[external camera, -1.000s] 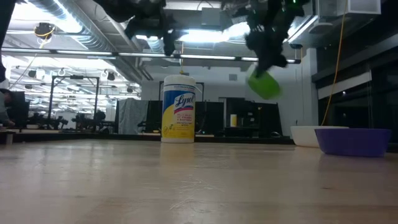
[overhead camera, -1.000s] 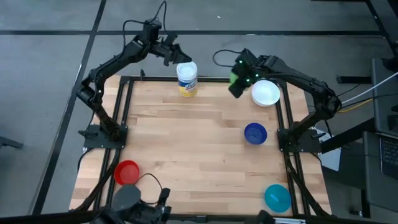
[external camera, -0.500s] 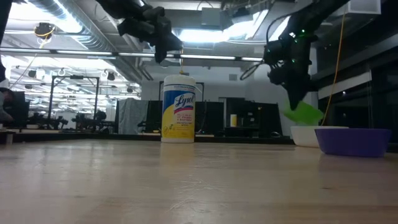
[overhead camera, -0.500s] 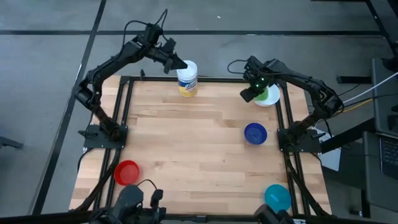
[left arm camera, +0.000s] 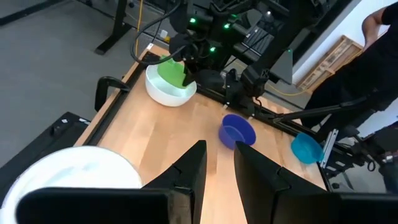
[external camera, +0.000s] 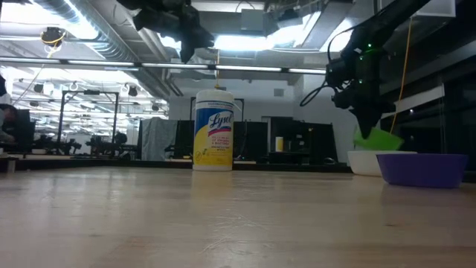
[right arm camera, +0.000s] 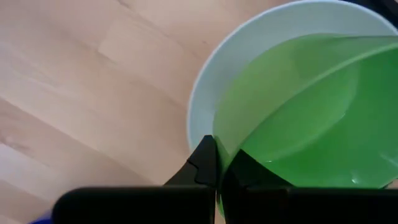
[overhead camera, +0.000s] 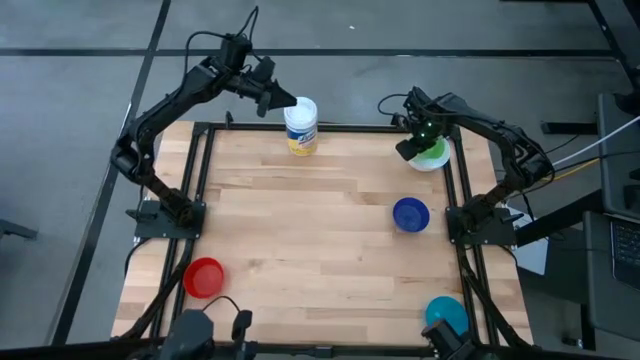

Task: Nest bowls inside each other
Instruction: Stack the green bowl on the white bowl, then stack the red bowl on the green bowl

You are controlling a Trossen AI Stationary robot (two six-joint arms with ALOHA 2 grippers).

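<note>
My right gripper (overhead camera: pixel 415 148) is at the table's far right, shut on the green bowl (right arm camera: pixel 298 118). That bowl tilts over the white bowl (right arm camera: pixel 249 43), which stands on the table. The dark blue bowl (overhead camera: pixel 410 214) sits nearer on the right. The teal bowl (overhead camera: pixel 446 316) stands at the near right corner and the red bowl (overhead camera: pixel 204 277) at the near left. My left gripper (left arm camera: pixel 221 168) hangs open and empty, high at the far edge beside the white canister (overhead camera: pixel 300 125). My right gripper pinches the green bowl's rim (right arm camera: pixel 233 146) between its two fingers, one outside the wall and one inside. The fingers point down from above. The bowl hangs tilted, its lower part inside the white bowl's rim (external camera: pixel 364 156); whether the two bowls touch, I cannot tell.
The canister with a yellow label (external camera: pixel 213 130) stands upright at the far edge's middle. A black frame rail (overhead camera: pixel 330 127) runs around the wooden table. The middle of the tabletop is bare wood (overhead camera: pixel 310 220).
My right gripper has carried the green bowl toward the table's right edge and down, from above the bare wood to over the white bowl, staying shut on it. My left gripper has kept about the same height by the canister and tipped nearer to level.
</note>
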